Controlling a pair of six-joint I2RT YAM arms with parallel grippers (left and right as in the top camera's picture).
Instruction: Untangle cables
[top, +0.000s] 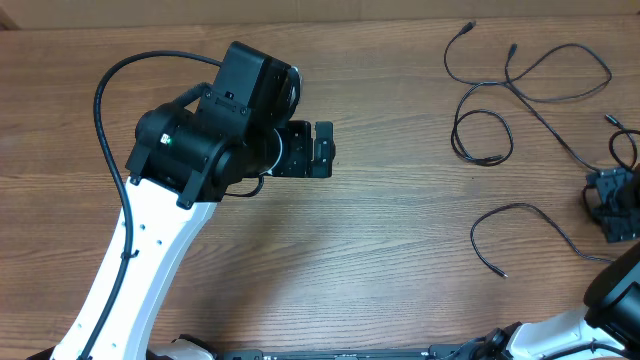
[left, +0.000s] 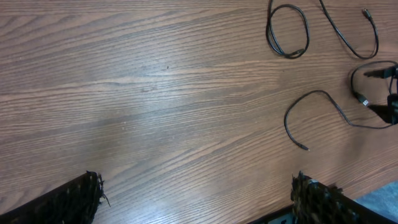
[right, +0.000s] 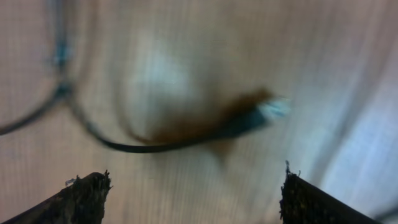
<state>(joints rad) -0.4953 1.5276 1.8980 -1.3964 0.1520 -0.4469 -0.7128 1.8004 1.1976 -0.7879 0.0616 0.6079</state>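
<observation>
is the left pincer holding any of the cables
No, the left pincer is open with only table showing in its gap, and the cables lie away to the right.

place: robotics lab bench | evidence: wood-grain table (top: 380, 230), white-and-black robot arm (top: 150, 250)

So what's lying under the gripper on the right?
A thin black cable with a silvery tip lies on the wooden table below the open right gripper. That close-up is blurred; from overhead the gripper covers whatever is directly beneath it.
</observation>
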